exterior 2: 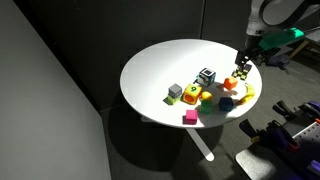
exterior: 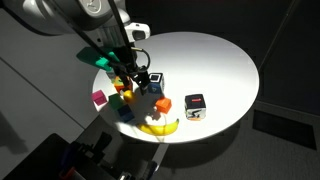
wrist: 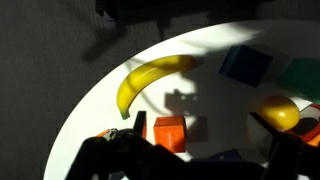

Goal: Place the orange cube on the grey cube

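A round white table point(exterior: 220, 60) stood in a dark room, carrying a cluster of small coloured blocks. In the wrist view the gripper point(wrist: 200, 148) hung well above the tabletop, jaws spread wide and clasping nothing. The orange cube point(wrist: 170, 133) sat on the table below the fingers, nearer one side; they were not touching it. A banana point(wrist: 145, 78) lay beyond it, a blue block point(wrist: 245, 65) nearby.
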Controlling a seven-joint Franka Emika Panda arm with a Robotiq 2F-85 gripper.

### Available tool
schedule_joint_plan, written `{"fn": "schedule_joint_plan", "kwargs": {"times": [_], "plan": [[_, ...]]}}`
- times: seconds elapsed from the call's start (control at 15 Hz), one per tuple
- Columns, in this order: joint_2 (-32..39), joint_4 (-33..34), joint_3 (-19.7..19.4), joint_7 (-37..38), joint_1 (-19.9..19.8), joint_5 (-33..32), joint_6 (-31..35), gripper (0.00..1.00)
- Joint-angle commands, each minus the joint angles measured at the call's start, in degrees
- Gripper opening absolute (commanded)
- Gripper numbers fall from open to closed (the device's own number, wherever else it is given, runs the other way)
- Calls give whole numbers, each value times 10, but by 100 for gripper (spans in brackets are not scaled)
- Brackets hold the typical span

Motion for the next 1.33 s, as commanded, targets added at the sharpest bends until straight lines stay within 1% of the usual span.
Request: {"fn": "schedule_joint_plan", "kwargs": {"times": [0.0,0.27,0.47,0.6,1.27], "plan": [[40,11,-21,32,3,-12,60,100],[91,20,-38,10,6,0,146,100],[124,31,-44,-9,8,8,187,100],[145,45,-45,-21,7,14,196,100],[241,135,-43,-56,2,41,187,100]]}}
